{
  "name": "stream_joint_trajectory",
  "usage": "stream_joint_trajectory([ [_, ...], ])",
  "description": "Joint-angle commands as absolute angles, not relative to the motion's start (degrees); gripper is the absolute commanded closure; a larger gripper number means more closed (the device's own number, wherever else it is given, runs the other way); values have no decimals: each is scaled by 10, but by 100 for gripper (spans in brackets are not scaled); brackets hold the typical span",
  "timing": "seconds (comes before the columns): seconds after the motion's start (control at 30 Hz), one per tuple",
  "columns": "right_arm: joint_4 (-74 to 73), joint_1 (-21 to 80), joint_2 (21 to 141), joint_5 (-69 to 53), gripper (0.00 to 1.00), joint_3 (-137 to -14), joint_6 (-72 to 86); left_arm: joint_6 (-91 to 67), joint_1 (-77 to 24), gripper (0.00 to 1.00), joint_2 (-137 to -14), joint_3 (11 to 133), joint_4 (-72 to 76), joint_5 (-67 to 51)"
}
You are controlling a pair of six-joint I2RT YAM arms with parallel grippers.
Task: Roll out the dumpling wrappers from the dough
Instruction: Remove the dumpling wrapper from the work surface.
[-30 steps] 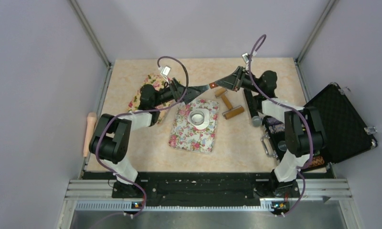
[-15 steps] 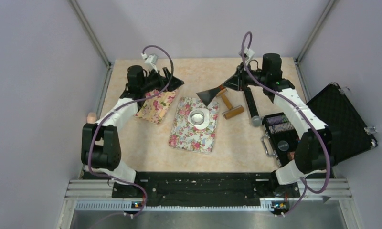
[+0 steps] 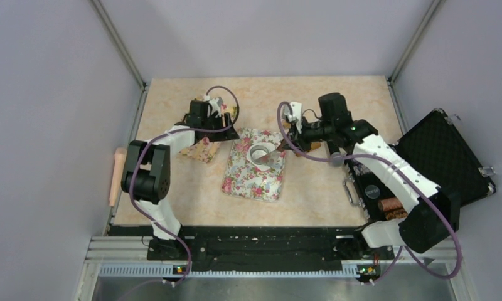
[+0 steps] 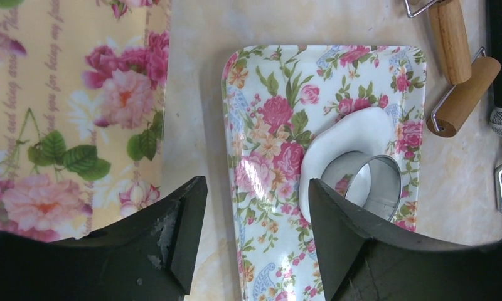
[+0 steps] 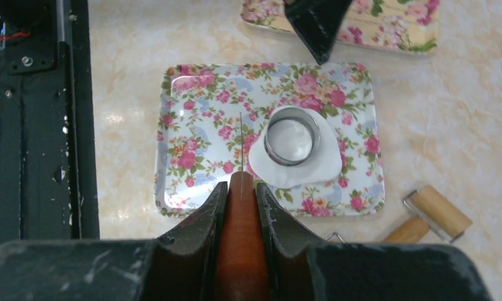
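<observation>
Top external view: my left gripper point(image 4: 256, 183) hangs above the gap between the yellow tray point(image 3: 201, 150) and the floral tray point(image 3: 251, 182), jaws apart and empty. The dough point(image 5: 299, 169) lies flat on the floral tray under a ring cutter point(image 5: 290, 137). My right gripper point(image 5: 241, 188) pinches the scraper point(image 5: 239, 251) by its handle, blade in the air over the dough.
</observation>
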State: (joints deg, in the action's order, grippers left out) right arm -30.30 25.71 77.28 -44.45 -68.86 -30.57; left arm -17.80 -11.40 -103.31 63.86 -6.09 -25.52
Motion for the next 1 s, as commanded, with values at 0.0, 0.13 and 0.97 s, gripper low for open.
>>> stream_joint_trajectory([
  [0.0,-270,327,751,-420,100,-675,-377,-157,-124,37,-1033,672,-65,-232],
  [0.13,-201,380,762,-369,100,-655,-372,-145,-137,37,-1059,692,-91,-214],
  [0.97,-158,467,905,-235,100,-759,-385,-133,-141,74,-1123,740,-153,-205],
])
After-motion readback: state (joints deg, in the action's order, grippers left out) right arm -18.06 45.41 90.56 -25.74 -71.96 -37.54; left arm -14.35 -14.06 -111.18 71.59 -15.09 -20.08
